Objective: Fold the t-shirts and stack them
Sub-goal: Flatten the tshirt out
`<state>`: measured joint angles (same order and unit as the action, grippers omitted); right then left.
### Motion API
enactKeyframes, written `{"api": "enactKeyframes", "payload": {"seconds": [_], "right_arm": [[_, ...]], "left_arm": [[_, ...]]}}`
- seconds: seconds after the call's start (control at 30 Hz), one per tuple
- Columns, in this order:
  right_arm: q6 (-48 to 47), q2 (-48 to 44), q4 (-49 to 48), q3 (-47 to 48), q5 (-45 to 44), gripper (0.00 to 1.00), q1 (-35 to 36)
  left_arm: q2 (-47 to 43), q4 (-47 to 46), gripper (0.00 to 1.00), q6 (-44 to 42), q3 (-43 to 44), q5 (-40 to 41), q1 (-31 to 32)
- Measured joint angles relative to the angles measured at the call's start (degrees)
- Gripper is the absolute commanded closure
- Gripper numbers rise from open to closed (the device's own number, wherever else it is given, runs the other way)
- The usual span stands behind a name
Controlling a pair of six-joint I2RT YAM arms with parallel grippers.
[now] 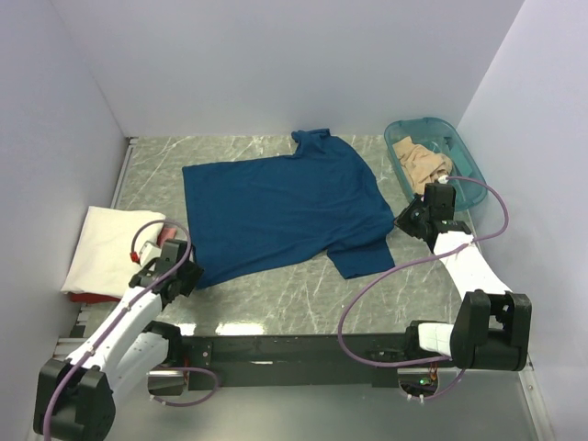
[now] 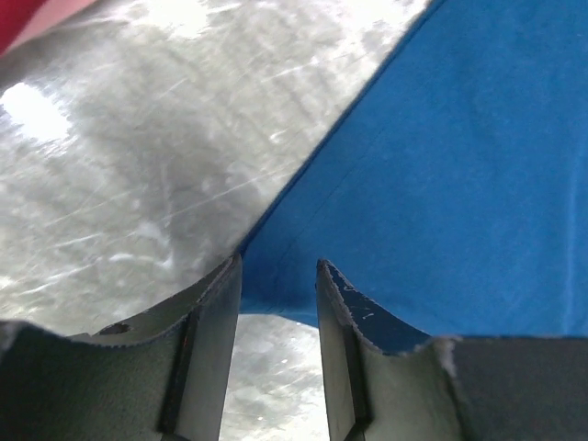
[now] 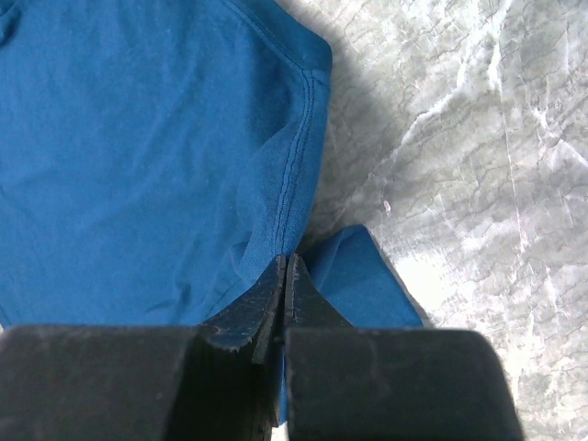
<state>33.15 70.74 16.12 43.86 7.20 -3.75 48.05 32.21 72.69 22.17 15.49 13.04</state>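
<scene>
So, the blue t-shirt (image 1: 276,207) is spread flat across the middle of the desk (image 1: 303,294), collar toward the right side and one sleeve poking toward the near side. There's a bare strip of desk along the near edge, between the shirt and the arm bases, and a thinner strip behind it.

The left side is tight. The folded cream-white t-shirt (image 1: 106,243) sits right at the desk's left edge by the wall, on top of something red (image 1: 87,297) that we can't identify. The back right corner is taken up by the teal tub (image 1: 467,158), with the tan t-shirt (image 1: 421,165) crumpled inside.

The left claw (image 1: 184,274) is at the blue shirt's near left corner. In its wrist view the fingers are clearly apart (image 2: 278,266), with the hem corner lying just past the gap. Both fingers are black, with blue cloth behind them.

The right claw (image 1: 404,220) is at the shirt's right edge by the sleeve seam. Up close it's pinched together on blue t-shirt fabric (image 3: 285,266).

Hard to see: the left arm covers part of the cream shirt, and the right claw blocks the tub's near rim.
</scene>
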Motion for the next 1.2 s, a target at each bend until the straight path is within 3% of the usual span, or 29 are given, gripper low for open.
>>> {"api": "enactKeyframes", "payload": {"seconds": [0.37, 0.87, 1.17, 1.2], "right_arm": [[0.0, -0.3, -0.2, 0.0, 0.9, 1.00, 0.0], [0.0, -0.5, -0.5, -0.3, 1.4, 1.00, 0.0], [0.0, -0.5, -0.5, -0.4, 1.5, 1.00, 0.0], [0.0, -0.5, -0.5, -0.4, 1.5, 1.00, 0.0]], "left_arm": [[-1.6, 5.8, 0.57, 3.7, 0.0, 3.5, 2.1], [0.3, 4.1, 0.59, 5.9, 0.0, 2.8, 4.4], [1.8, 2.0, 0.81, 6.5, -0.7, 2.6, 4.6], [2.1, 1.8, 0.88, 6.5, -0.7, 2.6, 4.6]]}}
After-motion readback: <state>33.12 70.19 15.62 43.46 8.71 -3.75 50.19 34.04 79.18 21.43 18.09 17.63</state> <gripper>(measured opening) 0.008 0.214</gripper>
